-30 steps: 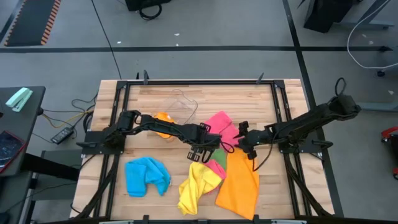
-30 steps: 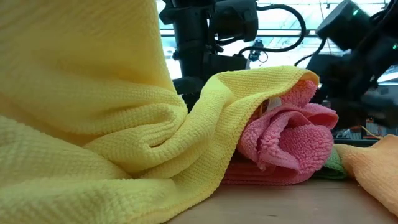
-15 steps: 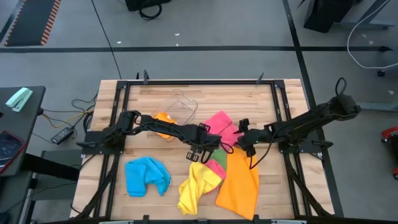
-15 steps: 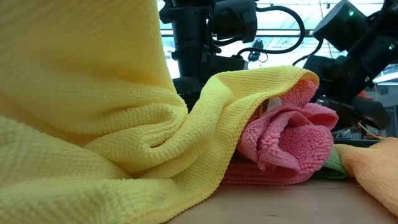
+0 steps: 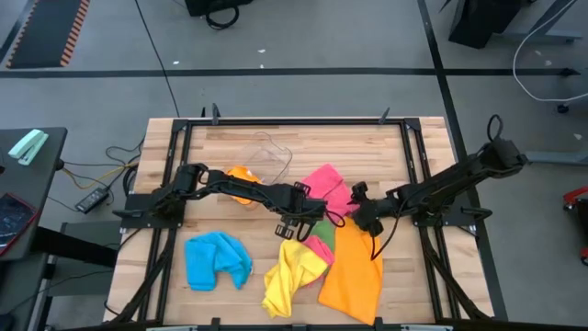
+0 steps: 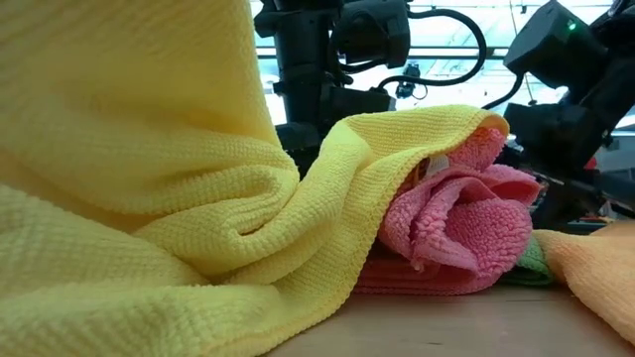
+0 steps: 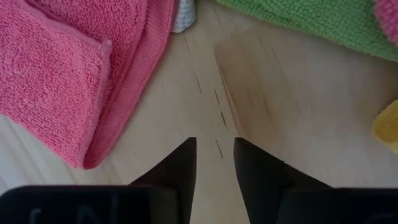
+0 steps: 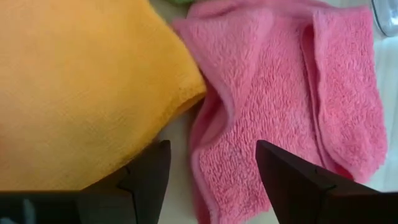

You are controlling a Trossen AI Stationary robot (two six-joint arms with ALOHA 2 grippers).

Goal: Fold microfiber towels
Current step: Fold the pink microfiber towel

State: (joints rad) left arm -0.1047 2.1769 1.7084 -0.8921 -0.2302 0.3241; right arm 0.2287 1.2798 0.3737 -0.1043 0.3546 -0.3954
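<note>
The right end effector (image 5: 360, 211), fingers spread and empty, hovers at the seam between a pink towel (image 5: 328, 187) and the orange towel (image 5: 352, 271). The left end effector (image 5: 296, 227), narrowly parted and empty, sits beside the pink towel's other edge.

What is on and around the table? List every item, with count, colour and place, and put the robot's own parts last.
pink towels: two, pink, one at table centre, between the two grippers, one crumpled beside and under the yellow towel.
green towel: one, green, mostly hidden beside the yellow and orange towels.
yellow towel: one, yellow, crumpled, front centre.
large orange towel: one, orange, front, right of the yellow one.
small orange towel: one, orange, partly under the left arm.
blue towel: one, blue, front left.
plastic tub: one, clear, rear centre.
table: one, light wood, black frame.
left gripper: one, dark, over bare wood by a pink towel, jaws narrowly apart, empty.
right gripper: one, dark, where orange meets pink, jaws open, empty.
</note>
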